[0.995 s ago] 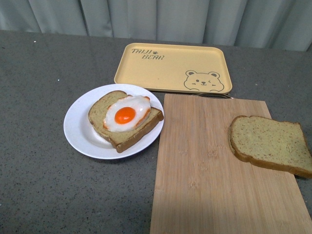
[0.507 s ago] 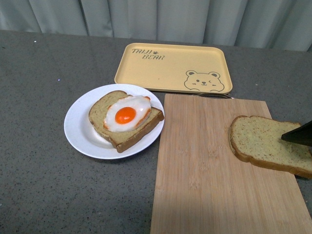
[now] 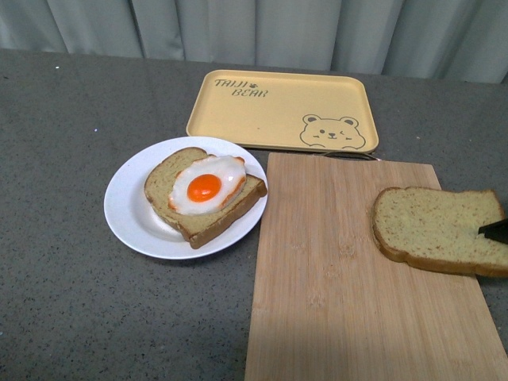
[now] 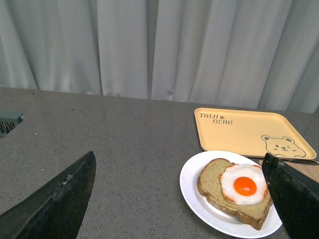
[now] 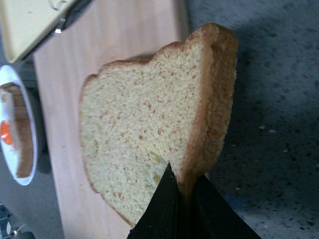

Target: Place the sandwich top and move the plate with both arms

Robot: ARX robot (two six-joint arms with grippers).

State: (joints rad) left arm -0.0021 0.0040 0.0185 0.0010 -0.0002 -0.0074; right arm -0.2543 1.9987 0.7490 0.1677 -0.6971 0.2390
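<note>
The sandwich top, a plain brown speckled slice, lies at the right end of the wooden cutting board. My right gripper is shut on its right crust edge; the right wrist view shows both black fingers pinching the crust of the sandwich top at the gripper. The white plate sits left of the board and holds a bread slice with a fried egg. My left gripper is open and empty, hanging above and to the left of the plate.
A yellow tray with a bear drawing lies behind the board and plate. A grey curtain hangs at the back. The grey tabletop stretches left and in front of the plate.
The right gripper came in from the right edge, reached over the sandwich top, then drew back to its right crust and shut on it. The slice's right end has lifted slightly.
</note>
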